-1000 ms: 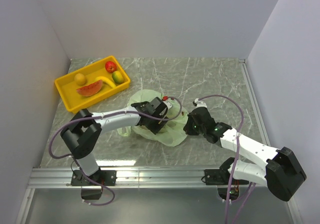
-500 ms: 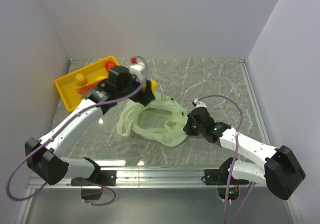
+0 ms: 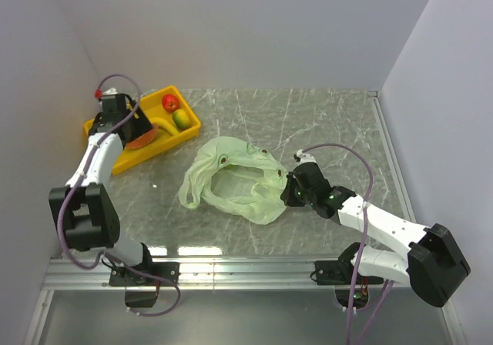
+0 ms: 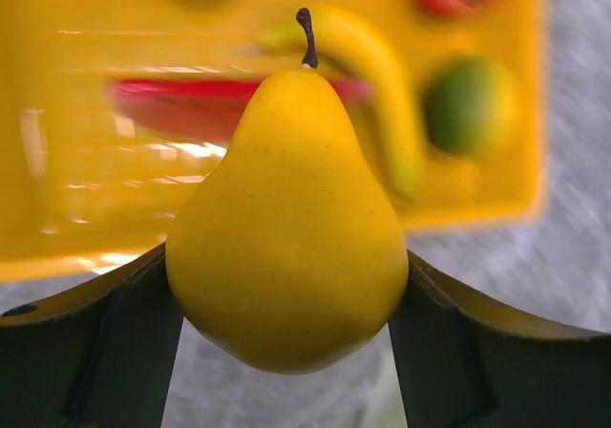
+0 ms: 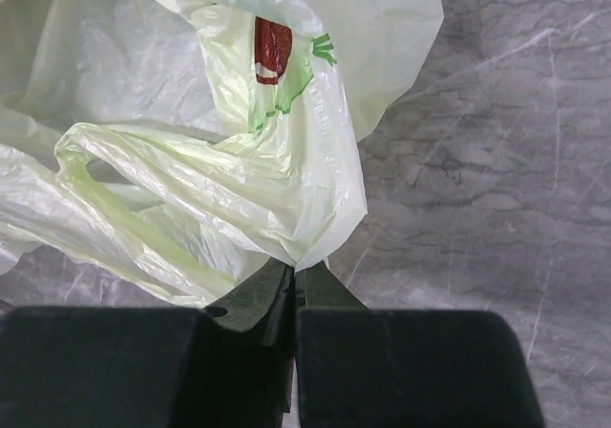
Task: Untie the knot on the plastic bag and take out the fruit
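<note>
Left gripper (image 4: pixel 286 270) clamped on a yellow pear (image 4: pixel 286 218); right gripper (image 5: pixel 291 280) pinching the plastic bag (image 3: pixel 231 182).

In the top view the left arm reaches to the upper left of the frame, over the yellow tray (image 3: pixel 108 157). In the left wrist view its two fingers press against both sides of the pear, stem pointing up, with the tray blurred behind it. The tray contains a red apple (image 3: pixel 170 102), a green fruit (image 3: pixel 182 118), a banana (image 3: pixel 164 122) and a watermelon slice (image 3: pixel 143 139). The pale green bag lies slack and crumpled at the centre of the marble table (image 3: pixel 331 122), mouth open upward. The right gripper is at the bag's right edge; in the right wrist view its jaws are closed together on a fold of film at the lower centre of the frame. A red and green printed mark shows on the bag near the top.
</note>
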You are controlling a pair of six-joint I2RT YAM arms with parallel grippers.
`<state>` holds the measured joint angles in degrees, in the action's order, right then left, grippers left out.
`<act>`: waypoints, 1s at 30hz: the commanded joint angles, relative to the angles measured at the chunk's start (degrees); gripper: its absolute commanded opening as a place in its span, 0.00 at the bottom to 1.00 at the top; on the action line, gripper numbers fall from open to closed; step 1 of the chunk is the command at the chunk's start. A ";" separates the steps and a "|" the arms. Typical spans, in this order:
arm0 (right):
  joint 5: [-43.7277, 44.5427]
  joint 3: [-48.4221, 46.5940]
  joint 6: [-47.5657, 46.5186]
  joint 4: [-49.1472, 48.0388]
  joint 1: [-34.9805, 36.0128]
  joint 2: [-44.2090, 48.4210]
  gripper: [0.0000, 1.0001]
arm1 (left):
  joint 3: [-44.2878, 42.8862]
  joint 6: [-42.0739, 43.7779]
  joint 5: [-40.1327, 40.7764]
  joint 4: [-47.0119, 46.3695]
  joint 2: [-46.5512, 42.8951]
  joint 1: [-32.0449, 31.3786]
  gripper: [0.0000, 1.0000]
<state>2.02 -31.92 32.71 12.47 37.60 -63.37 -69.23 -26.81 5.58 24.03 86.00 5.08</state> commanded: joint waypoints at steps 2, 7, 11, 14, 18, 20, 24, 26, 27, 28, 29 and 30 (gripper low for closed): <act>-1.05 -3.06 -1.68 -1.04 -0.08 -0.17 0.00 | -2.30 -4.21 4.34 -4.17 5.92 6.42 0.55; -1.23 -3.85 -2.74 -0.17 -0.16 -0.17 0.00 | -8.02 -5.01 6.98 -2.59 13.40 8.54 0.83; -1.06 -4.46 -3.53 0.62 -0.16 -0.08 0.00 | -10.05 -5.10 8.39 -0.83 15.17 9.07 0.99; -0.53 -4.82 -4.14 0.98 -0.08 -0.08 0.00 | -9.08 -5.18 8.30 -1.01 13.68 8.98 0.99; -0.61 -5.69 -4.93 1.42 -0.16 -0.61 0.00 | -6.89 -4.31 5.41 0.58 8.34 6.71 0.98; -0.88 -6.13 -5.02 1.33 -0.16 -0.79 0.00 | -4.00 -3.17 4.62 0.84 5.25 1.98 0.97; -1.49 -7.45 -5.29 0.98 -0.08 -1.49 0.00 | 1.02 -2.81 4.35 1.72 -5.10 -11.47 0.91; -1.93 -7.54 -5.29 0.45 -0.16 -1.84 0.00 | 5.50 -3.86 3.12 -0.30 -10.11 -18.86 0.90; -1.85 -7.80 -5.11 0.10 -0.16 -1.93 0.00 | 6.82 -4.91 2.59 -0.65 -11.63 -20.88 0.90; -3.06 -7.80 -4.85 -0.08 -0.08 -1.93 0.00 | 8.13 -6.92 1.02 -1.35 -12.86 -24.56 0.89; -3.42 -7.89 -4.76 -0.25 -0.16 -2.10 0.00 | 10.58 -7.90 1.01 -2.14 -15.39 -26.51 0.89; -3.78 -7.89 -4.41 -0.51 -0.16 -2.19 0.00 | 11.57 -8.95 1.18 -2.58 -16.46 -28.70 0.88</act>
<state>-0.30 -37.12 28.47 14.04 37.60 -65.17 -61.41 -32.03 7.77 22.81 73.43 -20.60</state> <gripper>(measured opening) 0.007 0.889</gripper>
